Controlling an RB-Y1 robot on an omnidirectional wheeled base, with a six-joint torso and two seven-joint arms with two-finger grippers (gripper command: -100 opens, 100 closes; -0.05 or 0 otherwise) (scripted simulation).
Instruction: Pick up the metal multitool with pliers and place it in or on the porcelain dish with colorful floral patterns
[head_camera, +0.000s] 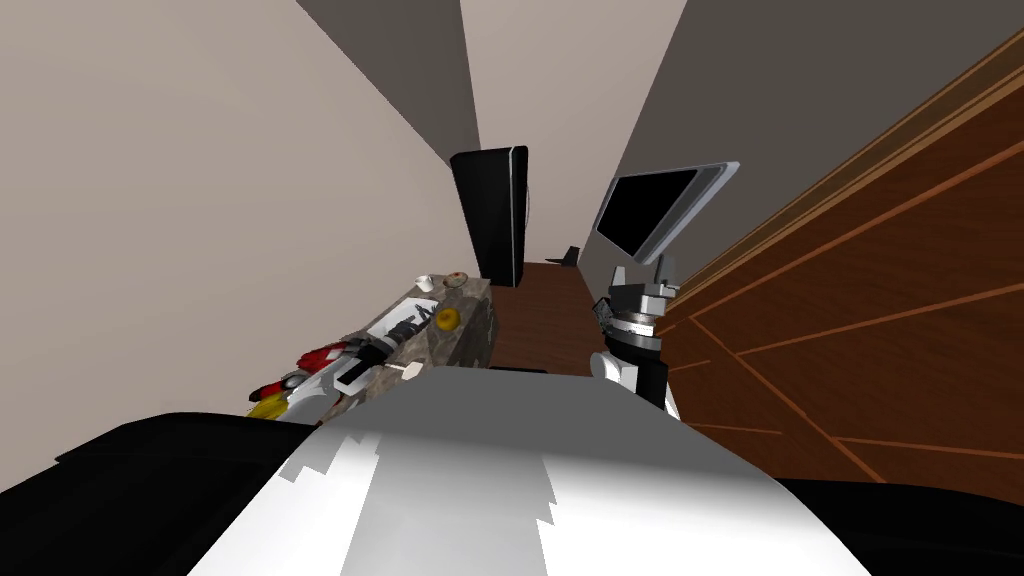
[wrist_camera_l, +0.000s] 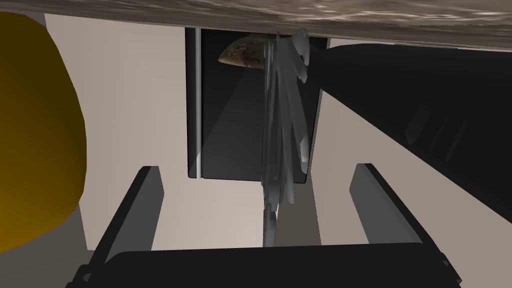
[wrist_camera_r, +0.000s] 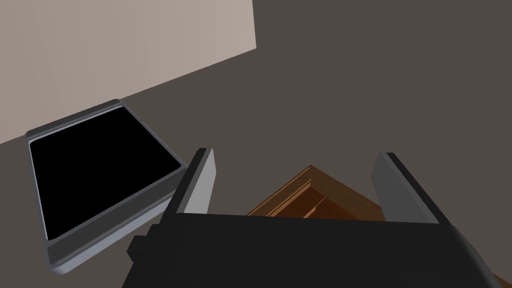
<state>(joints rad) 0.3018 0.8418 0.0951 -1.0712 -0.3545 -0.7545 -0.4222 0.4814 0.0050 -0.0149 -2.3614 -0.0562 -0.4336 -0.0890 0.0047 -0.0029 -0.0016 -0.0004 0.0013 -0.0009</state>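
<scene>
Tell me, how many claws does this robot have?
2. The left claw is open, the grey multitool on the marbled counter between its fingers; the right claw is open near a black screen.

A yellow round thing (wrist_camera_l: 35, 130) stands close beside the multitool (wrist_camera_l: 285, 115).

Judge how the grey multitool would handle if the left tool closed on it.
Probably stiff and heavy for its size: the multitool looks like grey metal. It may slip, since its smooth, narrow parts give the left tool's open fingers little to press. Folded pieces might swing loose.
</scene>
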